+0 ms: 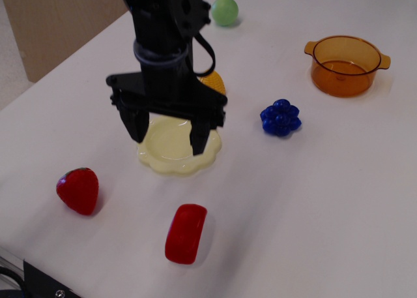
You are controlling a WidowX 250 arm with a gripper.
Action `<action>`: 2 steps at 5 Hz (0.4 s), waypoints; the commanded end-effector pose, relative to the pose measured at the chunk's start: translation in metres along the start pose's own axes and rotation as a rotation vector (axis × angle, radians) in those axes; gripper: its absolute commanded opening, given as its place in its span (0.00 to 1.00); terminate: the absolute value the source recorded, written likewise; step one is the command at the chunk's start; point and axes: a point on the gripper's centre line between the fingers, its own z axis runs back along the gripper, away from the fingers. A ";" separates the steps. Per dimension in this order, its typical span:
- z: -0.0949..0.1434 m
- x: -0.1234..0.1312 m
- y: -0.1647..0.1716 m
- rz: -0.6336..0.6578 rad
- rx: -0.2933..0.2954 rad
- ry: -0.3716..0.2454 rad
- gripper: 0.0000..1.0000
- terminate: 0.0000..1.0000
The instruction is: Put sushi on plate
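Note:
The sushi (186, 233), a glossy red oblong block with a pale underside, lies on the white table near the front edge. The pale yellow scalloped plate (171, 156) sits behind it at mid-table, partly hidden by my gripper. My black gripper (167, 133) hangs open and empty over the plate, its two fingers spread wide and pointing down, well behind and above the sushi.
A red strawberry (78, 190) lies at front left. Blue grapes (280, 118) sit right of the plate. An orange pot (345, 65) stands at back right, a green ball (224, 11) at the back. A yellow corn piece (213, 82) peeks out behind the arm.

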 end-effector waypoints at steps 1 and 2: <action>-0.008 -0.035 -0.012 -0.072 -0.014 0.016 1.00 0.00; -0.018 -0.047 -0.012 -0.085 0.029 0.049 1.00 0.00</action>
